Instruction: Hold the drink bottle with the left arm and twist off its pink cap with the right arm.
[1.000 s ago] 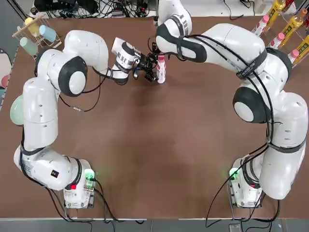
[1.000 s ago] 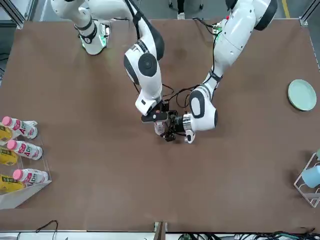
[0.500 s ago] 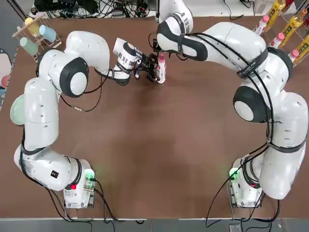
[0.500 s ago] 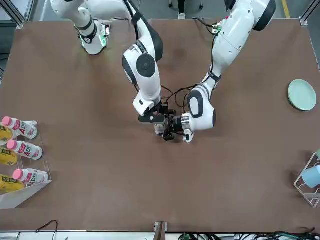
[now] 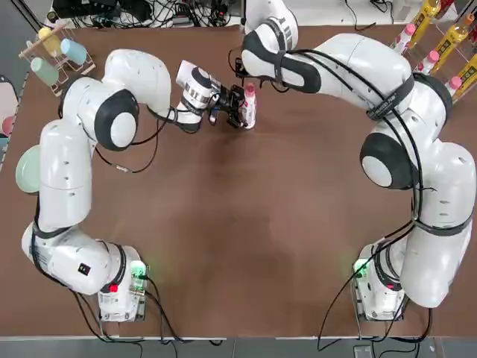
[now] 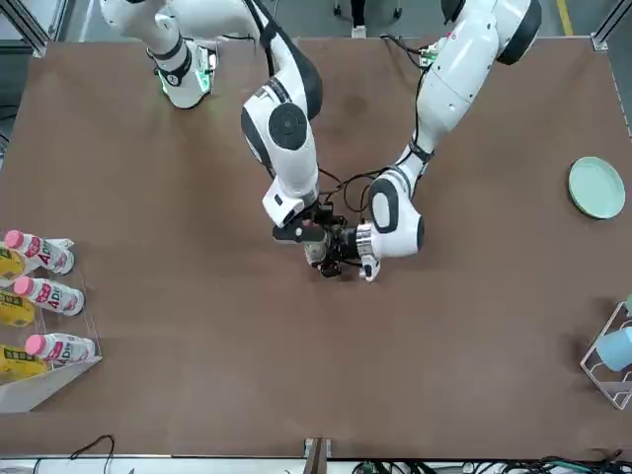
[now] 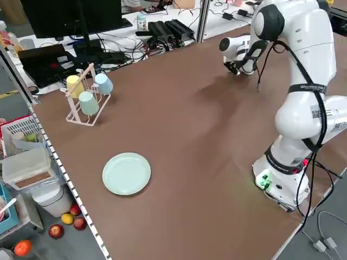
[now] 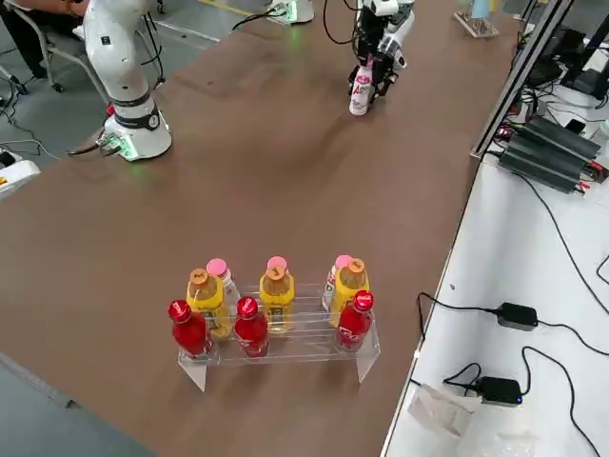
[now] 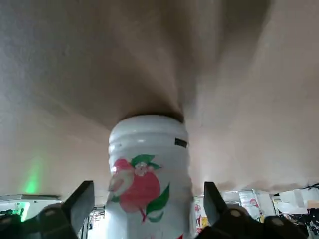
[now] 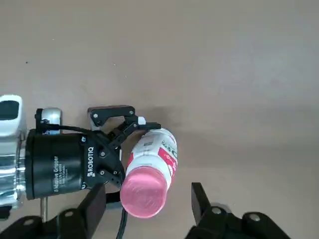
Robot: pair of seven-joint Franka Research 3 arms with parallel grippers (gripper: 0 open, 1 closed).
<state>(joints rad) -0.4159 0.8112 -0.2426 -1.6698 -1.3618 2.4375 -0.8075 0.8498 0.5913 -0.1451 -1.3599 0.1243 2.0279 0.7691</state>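
The drink bottle [image 5: 248,112] stands upright on the table's far middle, white with a red-and-green label [image 9: 142,186]. Its pink cap [image 10: 144,193] is on top. My left gripper [image 5: 240,112] reaches in from the left, level with the table. It is open, with its fingers [image 9: 82,201] on either side of the bottle's body and a narrow gap on each side. My right gripper [image 10: 146,211] points down from above. It is open, with its fingers [image 10: 94,204] standing wide either side of the cap, apart from it.
A clear rack of yellow, red and pink-capped bottles [image 8: 276,314] stands at the table's far right corner [image 5: 440,45]. A cup rack [image 5: 56,52] is at the far left. A pale green plate [image 6: 596,188] lies by the left edge.
My left gripper has slid right until its fingers straddle the bottle, and they have narrowed. The right gripper's fingers have drawn in a little above the cap.
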